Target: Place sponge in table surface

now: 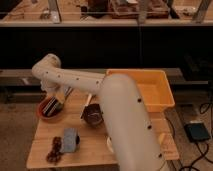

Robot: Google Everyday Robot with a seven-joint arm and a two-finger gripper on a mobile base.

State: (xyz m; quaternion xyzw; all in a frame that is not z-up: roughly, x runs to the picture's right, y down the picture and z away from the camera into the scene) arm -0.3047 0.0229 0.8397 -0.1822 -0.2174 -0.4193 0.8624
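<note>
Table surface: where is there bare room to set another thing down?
Bare wood on the table surface lies between the sponge and the white arm, and in a strip between the red bowl and the sponge. Crowded: the end effector hangs at the red bowl, the dark bowl sits mid-table, the yellow bin fills the back right.

Dim warm light; pincer [59, 96] hangs above the bowl [44, 113].

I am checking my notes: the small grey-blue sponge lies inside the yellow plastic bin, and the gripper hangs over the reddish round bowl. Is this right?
Only the sponge's place is wrong. The camera view shows the small grey-blue rectangular sponge on the light wooden tabletop, near its front edge, not inside the yellow plastic bin. The gripper does hang over the reddish round bowl.
</note>
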